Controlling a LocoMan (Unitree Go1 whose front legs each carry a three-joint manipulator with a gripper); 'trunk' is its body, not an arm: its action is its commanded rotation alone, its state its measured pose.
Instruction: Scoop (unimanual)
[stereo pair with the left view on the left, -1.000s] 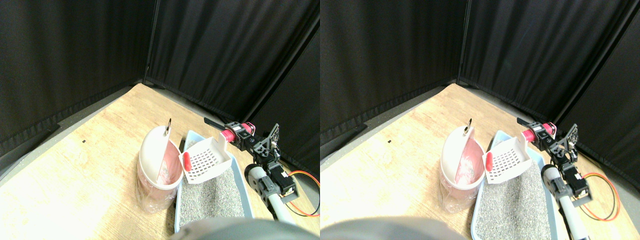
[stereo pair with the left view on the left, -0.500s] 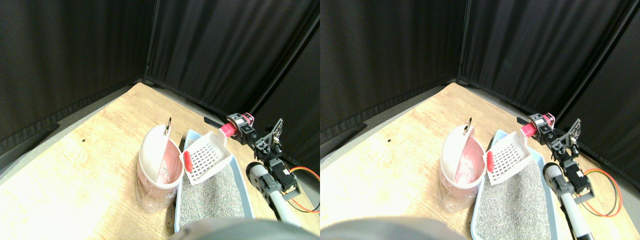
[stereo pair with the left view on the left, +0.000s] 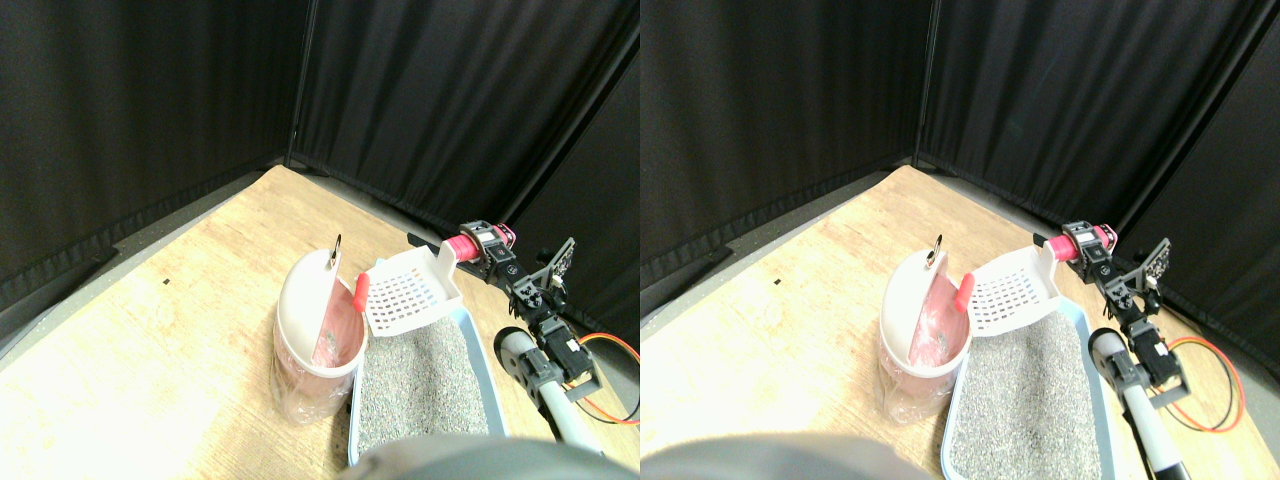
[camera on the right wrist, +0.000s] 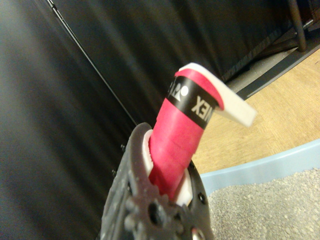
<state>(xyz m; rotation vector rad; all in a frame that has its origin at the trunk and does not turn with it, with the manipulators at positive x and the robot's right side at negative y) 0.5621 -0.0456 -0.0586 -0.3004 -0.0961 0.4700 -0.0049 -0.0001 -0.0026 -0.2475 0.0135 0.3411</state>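
One second is all it takes for the picture to change: the white slotted scoop (stereo pair with the left view on the left: 408, 292) now sits higher and swung over toward the pink bin (stereo pair with the left view on the left: 312, 345), where a moment ago it hung lower, right over the grey litter. It's well clear of the litter tray (stereo pair with the left view on the left: 478, 330) surface now, tilted so its far edge points at the bin's opening. The small red piece (stereo pair with the left view on the left: 361, 290) sits right at that leading edge, just about touching the bin's rim, so it looks close to tipping in but hasn't dropped yet as far as I can see.

The right gripper (stereo pair with the left view on the left: 484, 248) is clamped on the scoop's red wrapped handle (camera on the right wrist: 180, 145); the wrist view shows the handle wedged firmly into the dark jaw frame, so it's pinching the handle and not letting it wobble. The arm has also pulled up and back a bit compared with half a second ago.

The bin has its white swing lid (stereo pair with the left view on the left: 303, 300) standing up on edge, leaving the pink inside open on the tray side. Everything sits on the wooden floor (stereo pair with the left view on the left: 180, 330) with black curtains behind.

My read: the digging part is done and this is the dumping bit. Next it probably needs more tilt so the red thing slides off. Risk is it catches on the rim or bounces off the lid and lands on the floor.
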